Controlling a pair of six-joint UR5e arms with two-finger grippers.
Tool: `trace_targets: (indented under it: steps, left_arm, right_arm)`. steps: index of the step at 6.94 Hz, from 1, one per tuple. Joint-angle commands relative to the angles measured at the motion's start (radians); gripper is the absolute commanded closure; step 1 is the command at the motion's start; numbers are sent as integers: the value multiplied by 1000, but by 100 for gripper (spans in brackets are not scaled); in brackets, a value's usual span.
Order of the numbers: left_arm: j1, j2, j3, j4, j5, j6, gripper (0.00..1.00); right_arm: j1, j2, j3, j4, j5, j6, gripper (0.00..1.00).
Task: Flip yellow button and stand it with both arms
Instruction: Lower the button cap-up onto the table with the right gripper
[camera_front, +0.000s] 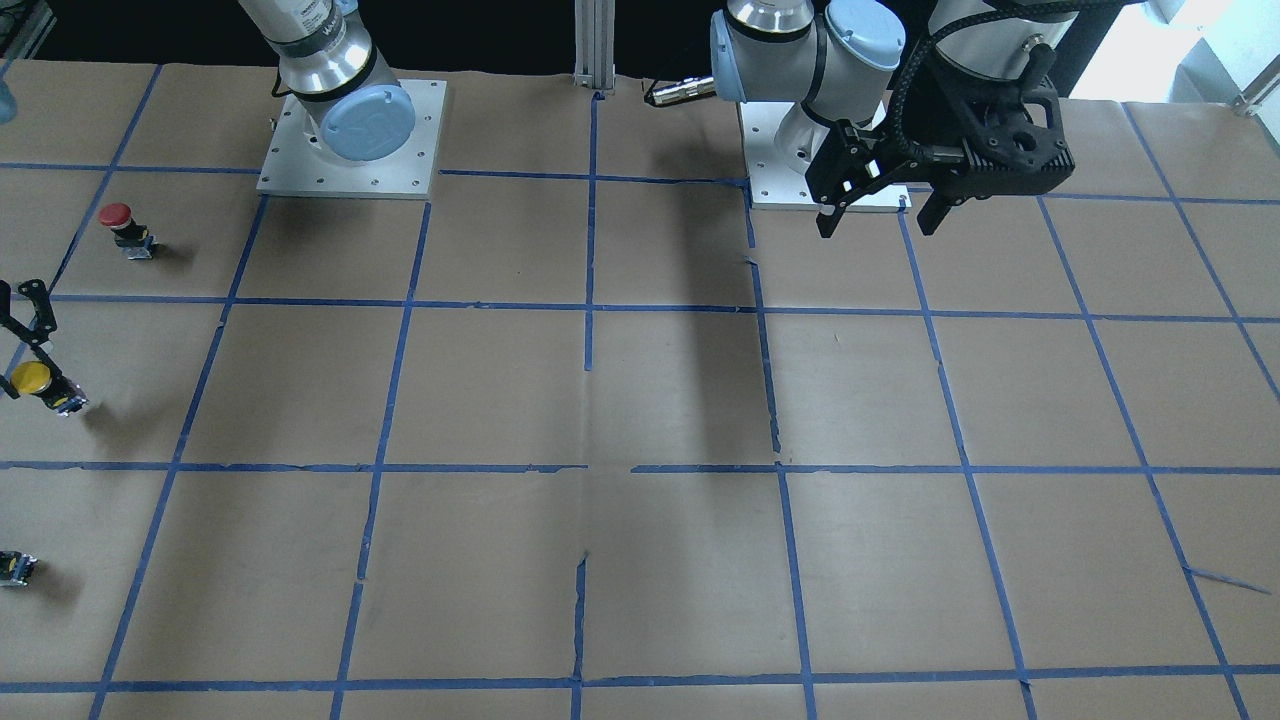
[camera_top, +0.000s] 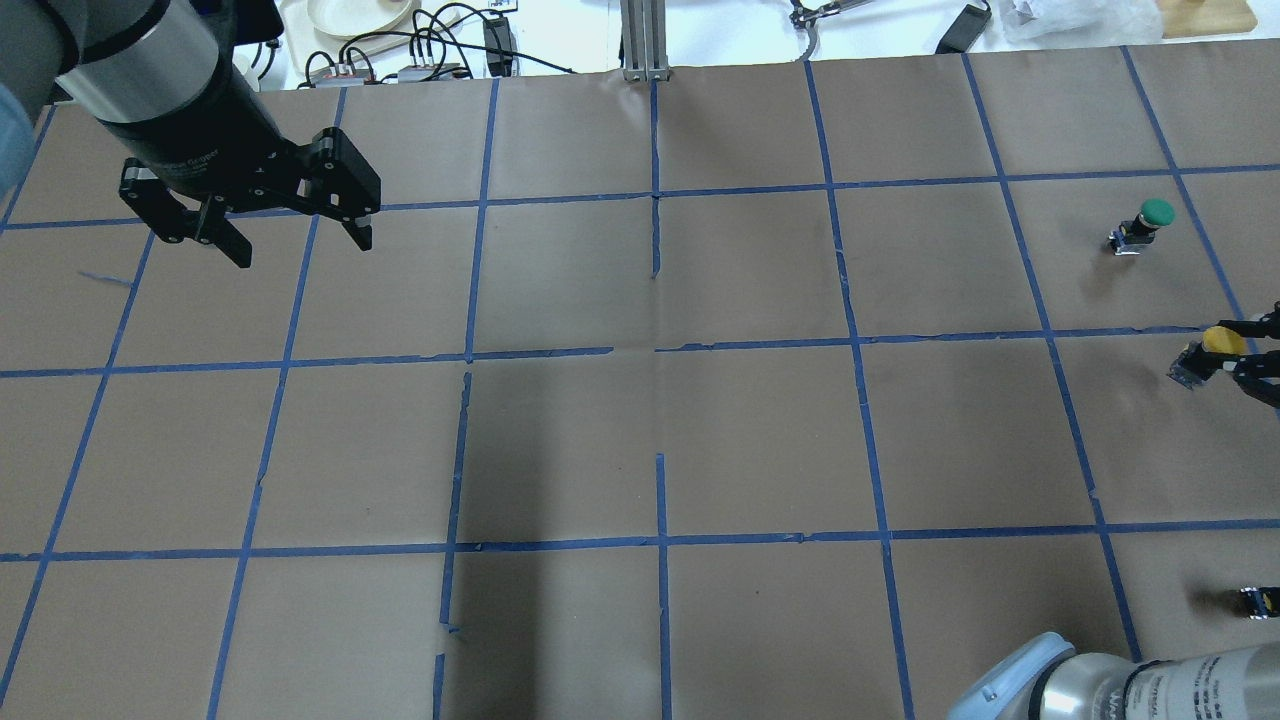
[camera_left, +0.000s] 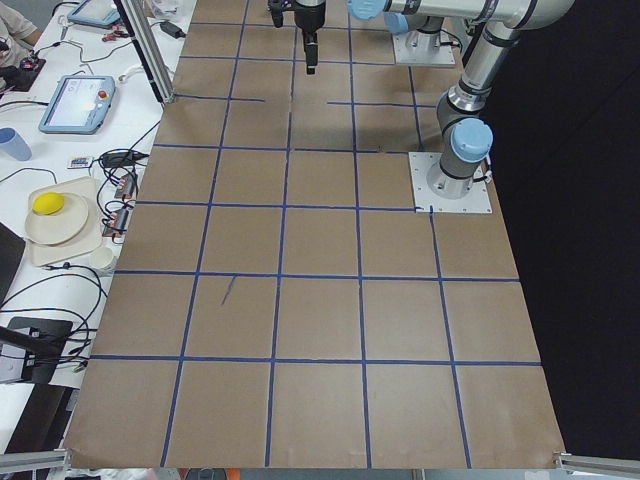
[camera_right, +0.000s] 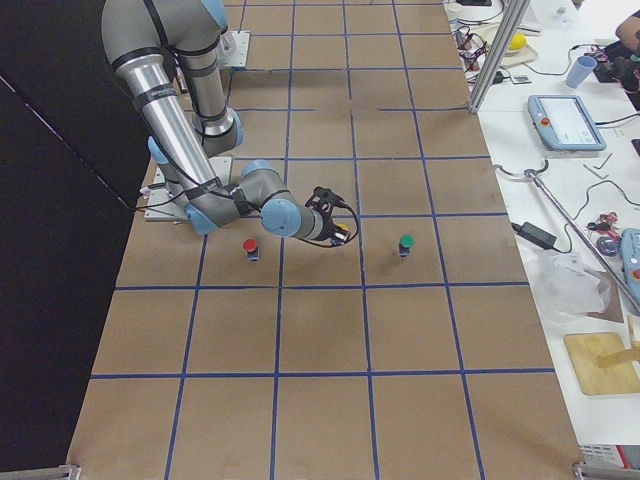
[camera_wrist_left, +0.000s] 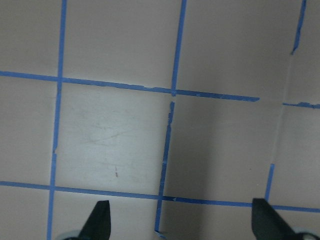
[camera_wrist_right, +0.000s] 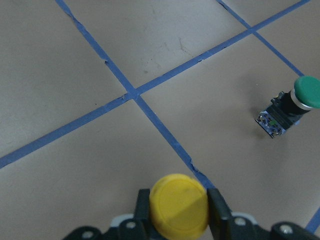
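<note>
The yellow button (camera_wrist_right: 179, 206) sits with its round cap between the fingers of my right gripper (camera_wrist_right: 179, 200), which is shut on it. In the overhead view the yellow button (camera_top: 1222, 342) is tilted at the table's right edge, its grey block pointing away from the right gripper (camera_top: 1245, 352). The front-facing view shows the yellow button (camera_front: 32, 378) at the far left in the right gripper (camera_front: 22, 345). I cannot tell whether its block touches the paper. My left gripper (camera_top: 303, 248) is open and empty, high over the far left of the table, and also shows in the front-facing view (camera_front: 878, 225).
A green-capped button (camera_top: 1150, 215) stands beyond the yellow one. A red-capped button (camera_front: 120, 225) stands on the robot's side of it. A small dark block (camera_top: 1258, 598) shows at the overhead view's right edge. Brown paper with a blue tape grid (camera_top: 655, 350) covers the table.
</note>
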Motion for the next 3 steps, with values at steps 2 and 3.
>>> trace_targets:
  steps: [2, 3]
  left_arm:
    - [11, -4, -5, 0, -46, 47, 0]
    - [10, -5, -9, -3, -45, 49, 0]
  right_arm:
    - [-18, 23, 5, 11, 40, -9, 84]
    - [-18, 25, 7, 13, 39, -9, 84]
